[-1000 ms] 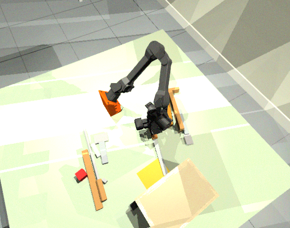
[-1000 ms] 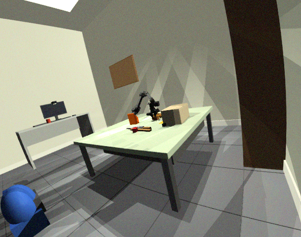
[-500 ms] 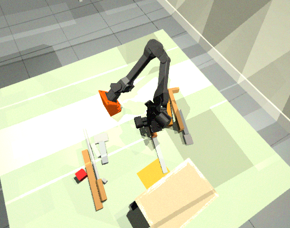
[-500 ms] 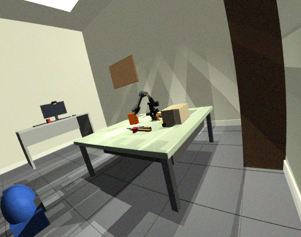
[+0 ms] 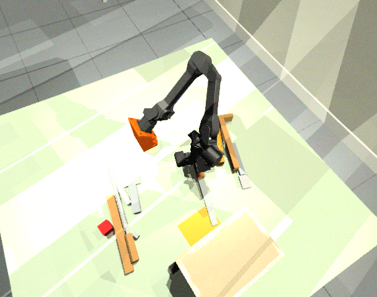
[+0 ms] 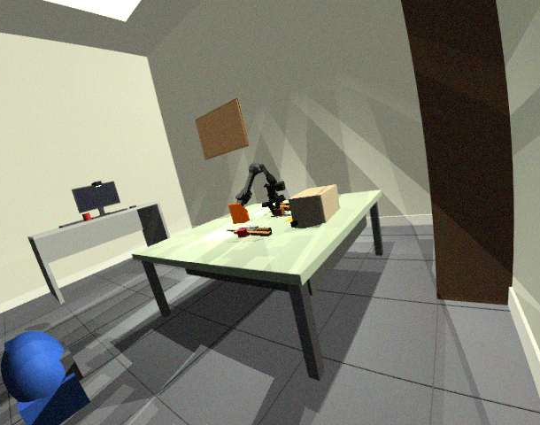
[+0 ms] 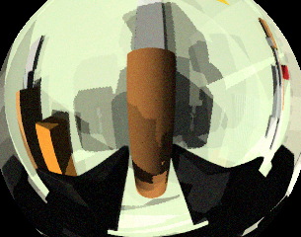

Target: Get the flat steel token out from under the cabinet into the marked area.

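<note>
My gripper [image 5: 198, 171] [image 7: 149, 149] points down, its fingers closed on the round brown handle [image 7: 151, 99] of a long flat tool. The tool's grey blade [image 5: 207, 198] [image 7: 150, 27] runs from the handle toward the cabinet [image 5: 228, 262] [image 6: 309, 211]. Its far end lies over the right part of the yellow marked area [image 5: 192, 228], outside the cabinet's front edge. The handle appears low at the table. The steel token cannot be made out in any view; the vent slots are not visible.
On the right are a brown L-shaped bar [image 5: 228, 143], an orange piece [image 5: 220, 153] close to my hand, and a grey-ended tool [image 5: 244, 180]. On the left are brown bars [image 5: 114, 212], a thin rod [image 5: 116, 188], a pale T-shaped piece [image 5: 135, 199] and a red cube [image 5: 105, 227].
</note>
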Action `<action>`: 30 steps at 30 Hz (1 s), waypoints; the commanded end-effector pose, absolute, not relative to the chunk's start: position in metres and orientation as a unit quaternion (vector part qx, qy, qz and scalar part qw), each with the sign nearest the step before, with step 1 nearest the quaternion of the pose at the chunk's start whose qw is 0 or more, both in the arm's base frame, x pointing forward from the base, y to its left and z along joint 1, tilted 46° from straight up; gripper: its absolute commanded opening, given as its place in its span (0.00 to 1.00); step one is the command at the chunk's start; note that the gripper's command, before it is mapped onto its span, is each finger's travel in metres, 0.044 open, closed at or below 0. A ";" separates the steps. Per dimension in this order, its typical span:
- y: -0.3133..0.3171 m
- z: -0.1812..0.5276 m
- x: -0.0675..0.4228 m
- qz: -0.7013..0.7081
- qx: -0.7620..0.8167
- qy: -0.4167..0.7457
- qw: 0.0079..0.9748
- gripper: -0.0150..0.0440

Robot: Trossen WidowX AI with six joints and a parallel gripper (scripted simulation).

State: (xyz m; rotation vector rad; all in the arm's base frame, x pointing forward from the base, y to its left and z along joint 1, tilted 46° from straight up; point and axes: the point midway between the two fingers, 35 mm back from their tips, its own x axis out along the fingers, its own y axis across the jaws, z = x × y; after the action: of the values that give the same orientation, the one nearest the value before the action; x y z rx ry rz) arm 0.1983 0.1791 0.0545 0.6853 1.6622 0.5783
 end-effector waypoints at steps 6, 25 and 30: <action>0.179 0.055 0.199 0.248 0.293 0.714 0.585 0.71; 0.180 0.055 0.198 0.248 0.294 0.713 0.586 0.47; 0.180 0.055 0.198 0.248 0.294 0.713 0.586 0.41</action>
State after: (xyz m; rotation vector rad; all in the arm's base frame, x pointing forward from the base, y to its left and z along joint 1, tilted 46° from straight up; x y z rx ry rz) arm 0.1983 0.1798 0.0545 0.6850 1.6616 0.5776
